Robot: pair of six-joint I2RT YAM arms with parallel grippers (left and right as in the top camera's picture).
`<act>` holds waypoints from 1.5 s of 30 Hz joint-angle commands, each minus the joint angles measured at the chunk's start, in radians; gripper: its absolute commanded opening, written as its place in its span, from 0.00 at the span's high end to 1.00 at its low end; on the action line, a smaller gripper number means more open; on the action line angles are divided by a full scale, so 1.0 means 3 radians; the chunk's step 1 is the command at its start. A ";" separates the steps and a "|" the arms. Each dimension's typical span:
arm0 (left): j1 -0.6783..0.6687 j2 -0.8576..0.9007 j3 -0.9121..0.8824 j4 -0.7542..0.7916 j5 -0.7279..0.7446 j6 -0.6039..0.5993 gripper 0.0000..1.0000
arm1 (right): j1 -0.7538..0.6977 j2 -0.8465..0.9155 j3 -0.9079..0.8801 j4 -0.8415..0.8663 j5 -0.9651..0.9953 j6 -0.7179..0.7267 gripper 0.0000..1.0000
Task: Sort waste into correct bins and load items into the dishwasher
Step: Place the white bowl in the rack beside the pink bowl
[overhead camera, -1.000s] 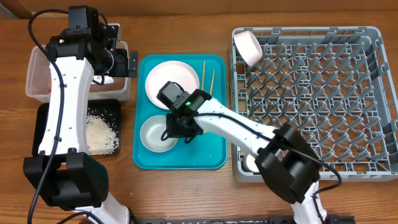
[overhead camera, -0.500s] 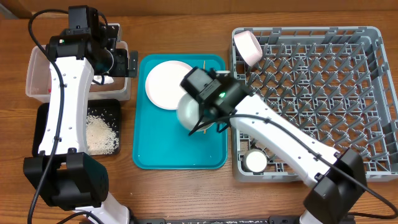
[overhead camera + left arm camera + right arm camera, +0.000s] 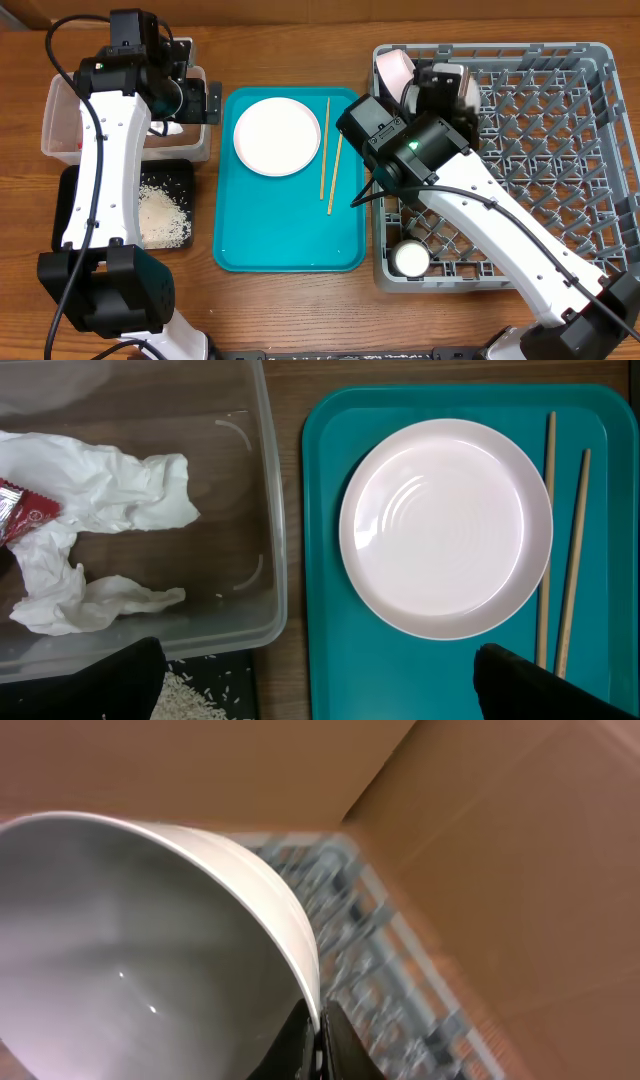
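My right gripper (image 3: 320, 1032) is shut on the rim of a pale bowl (image 3: 150, 950) and holds it tilted over the back left corner of the grey dish rack (image 3: 560, 150). In the overhead view this gripper (image 3: 430, 88) is right beside the other pale bowl (image 3: 392, 68), which stands on edge in the rack. A small white cup (image 3: 411, 259) sits in the rack's front left corner. The white plate (image 3: 276, 136) and two chopsticks (image 3: 330, 150) lie on the teal tray (image 3: 290, 230). My left gripper (image 3: 320, 690) is open and empty above the gap between tub and tray.
The clear tub (image 3: 262, 510) holds crumpled tissue (image 3: 110, 495) and a red wrapper (image 3: 22, 515). The black tray (image 3: 75, 200) in front of it holds loose rice (image 3: 165, 215). The left arm (image 3: 100, 130) reaches over both bins.
My right gripper lifted the bowl off the teal tray and carried it right and back to the rack's far left corner. The left arm has not moved.
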 commanded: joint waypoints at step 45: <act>0.0005 -0.0051 0.0093 0.0000 -0.0019 -0.0019 0.00 | 0.0182 0.0932 -0.0238 0.0072 -0.1141 0.0070 0.38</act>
